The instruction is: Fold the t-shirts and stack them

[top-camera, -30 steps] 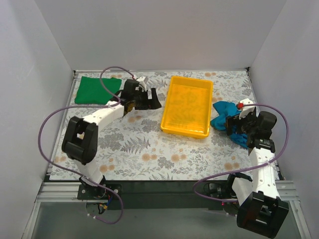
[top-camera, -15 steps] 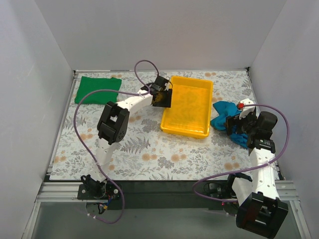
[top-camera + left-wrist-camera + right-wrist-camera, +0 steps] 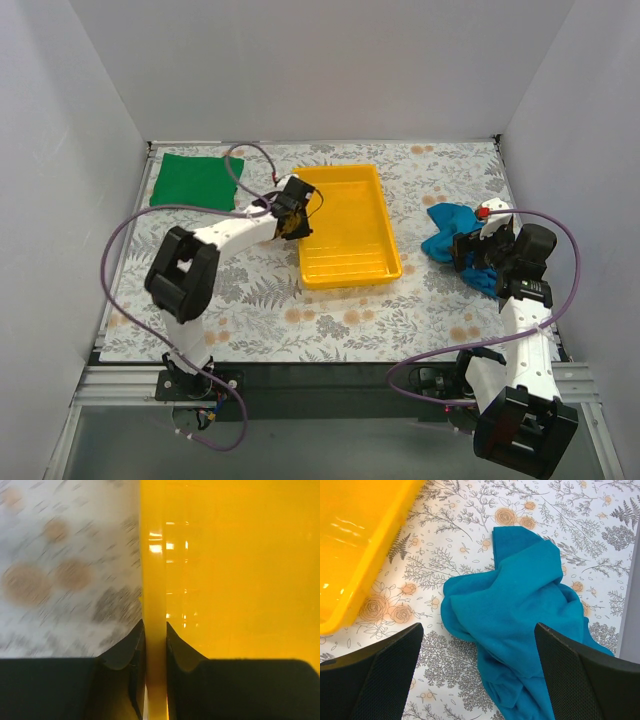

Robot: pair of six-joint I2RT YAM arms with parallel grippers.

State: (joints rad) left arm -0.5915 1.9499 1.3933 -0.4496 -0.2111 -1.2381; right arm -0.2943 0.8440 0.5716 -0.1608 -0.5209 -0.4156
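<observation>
The fingers [image 3: 131,652] of the left gripper [image 3: 155,647] are clamped on a thin wall of the tray [image 3: 240,580]. One finger stands outside, over the table [image 3: 60,555], and the other stands inside the tray. In the top view this grip is on the left long wall of the tray, near its middle, and the tray lies a little turned in the middle of the table. The left arm reaches to it from the near left. The table looks blurred in the left wrist view. The fingers of the right gripper [image 3: 479,630] are wide apart and hold nothing. They hang over the teal shirt [image 3: 520,590], and they do not touch it. The teal shirt lies crumpled on the table, at the right of the tray and apart from it, close to the right edge. The green shirt [image 3: 195,180] lies flat as a neat rectangle at the far left corner of the table. It is well apart from the teal shirt and the tray is between them.
</observation>
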